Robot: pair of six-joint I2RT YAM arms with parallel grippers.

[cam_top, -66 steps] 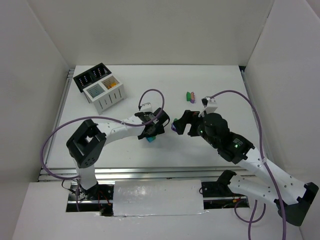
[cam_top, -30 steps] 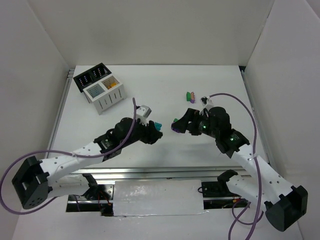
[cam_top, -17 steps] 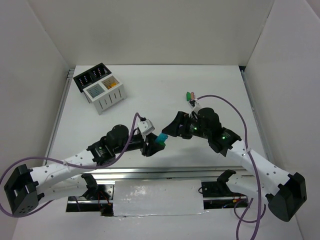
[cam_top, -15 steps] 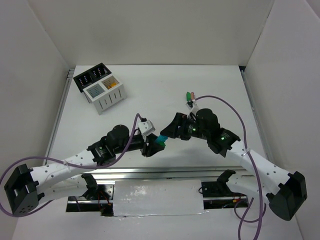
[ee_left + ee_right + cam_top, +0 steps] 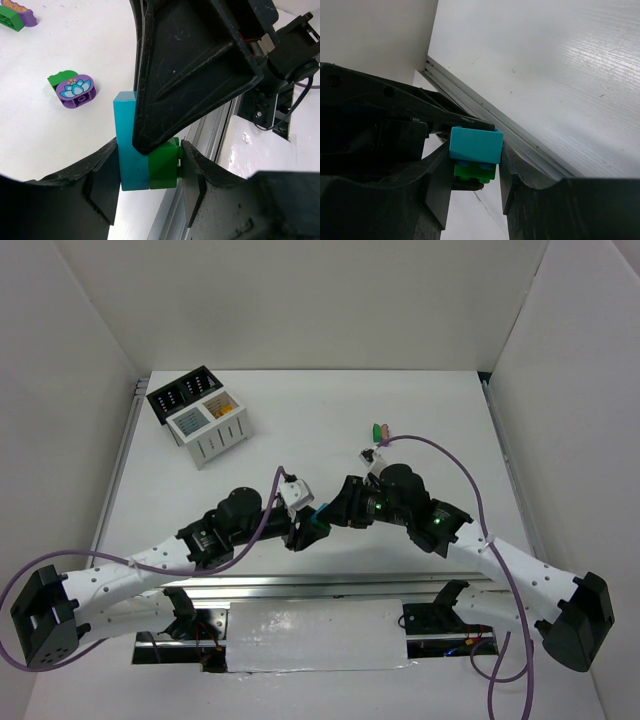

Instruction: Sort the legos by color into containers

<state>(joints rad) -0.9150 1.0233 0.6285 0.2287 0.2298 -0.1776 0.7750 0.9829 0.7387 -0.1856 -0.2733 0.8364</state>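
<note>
Near the desk's [image 5: 300, 400] front edge, one stack [image 5: 148, 167] of two glossy plastic pieces is gripped from both sides: a boxy teal brick [image 5: 126, 150] plugged onto a smaller green brick [image 5: 164, 167]. Left fingers [image 5: 102, 187] clamp the stack end to end. Right fingers [image 5: 439, 187] pinch the teal brick's sides, one hiding its upper part in the left wrist view. A rounded, flower-printed purple piece [image 5: 76, 91] lies on a green one [image 5: 60, 79]; another green-and-purple pair [image 5: 11, 15] is cut off at the frame corner. Slatted containers [image 5: 200, 412], two black compartments and two white, stand back left, contents hard to make out.
</note>
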